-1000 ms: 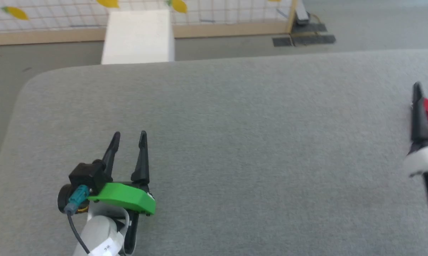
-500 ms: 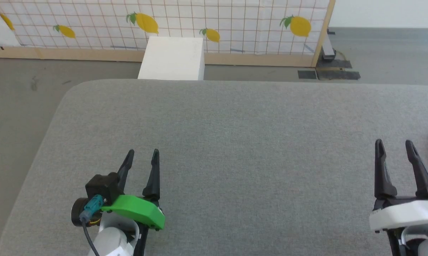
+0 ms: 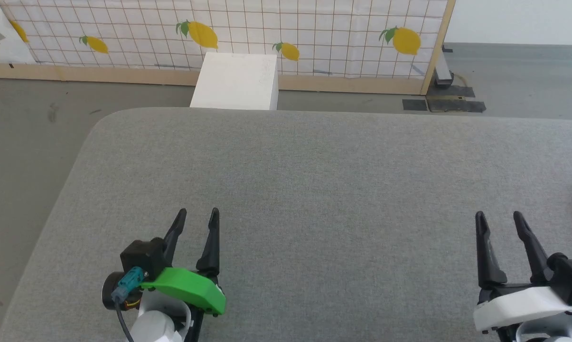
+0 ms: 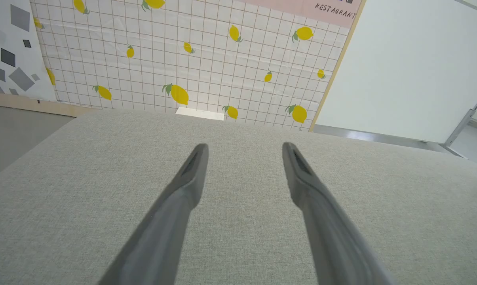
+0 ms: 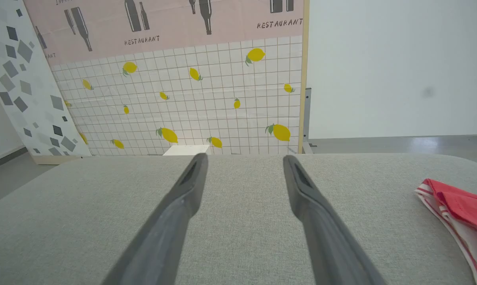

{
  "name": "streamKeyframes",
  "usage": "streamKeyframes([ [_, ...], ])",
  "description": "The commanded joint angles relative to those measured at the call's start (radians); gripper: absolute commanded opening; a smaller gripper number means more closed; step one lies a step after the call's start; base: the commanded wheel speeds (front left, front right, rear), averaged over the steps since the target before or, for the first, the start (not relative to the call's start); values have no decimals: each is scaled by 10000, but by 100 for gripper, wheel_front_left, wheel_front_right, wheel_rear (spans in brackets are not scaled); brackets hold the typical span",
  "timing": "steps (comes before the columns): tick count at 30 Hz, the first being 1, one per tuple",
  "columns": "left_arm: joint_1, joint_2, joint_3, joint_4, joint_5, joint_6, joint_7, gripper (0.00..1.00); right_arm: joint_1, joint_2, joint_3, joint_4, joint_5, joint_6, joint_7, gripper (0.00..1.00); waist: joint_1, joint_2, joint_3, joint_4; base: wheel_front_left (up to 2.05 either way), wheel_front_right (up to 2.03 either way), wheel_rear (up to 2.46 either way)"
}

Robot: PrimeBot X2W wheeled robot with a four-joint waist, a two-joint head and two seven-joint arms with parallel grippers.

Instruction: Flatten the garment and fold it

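Grey fabric-covered table (image 3: 314, 156) holds one red garment with red-and-white striped trim (image 5: 456, 204) at its right edge, apart from two dark-fingered claws at the near side, left gripper (image 3: 198, 211) and right gripper (image 3: 498, 214), both spread wide and empty.

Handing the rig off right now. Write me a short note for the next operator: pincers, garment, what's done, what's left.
left pincer: open, empty, above the grey padded surface.
right pincer: open, empty, not touching anything.
garment: folded at the surface's right side, to the right of the right pincer, partly cut off by the frame.
Done: it is flattened and folded.
Left: nothing more with the garment.
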Motion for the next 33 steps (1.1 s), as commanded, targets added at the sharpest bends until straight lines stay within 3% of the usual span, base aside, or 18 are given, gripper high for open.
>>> streamKeyframes([
  [1, 105, -47, -35, -10, -65, 76, -47, 100, 175, 20, 62, -17, 115, -15, -14, 100, 1, 0, 0, -1, 0, 0, 0],
  [8, 89, -48, -112, 14, -125, 118, -47, 100, 76, 21, 158, 269, 273, -15, -156, 100, 1, 0, 46, 23, 0, 0, 0],
  [9, 2, -4, -119, 6, -84, 79, 0, 0, 38, 2, 152, 282, 232, 0, -102, 0, 1, 0, 47, 24, 0, 0, 0],
  [33, 128, -4, -48, -270, 171, 172, 234, 0, -25, 2, 228, 285, 88, -1, 56, 0, 1, 0, 48, -41, 0, 0, 0],
])
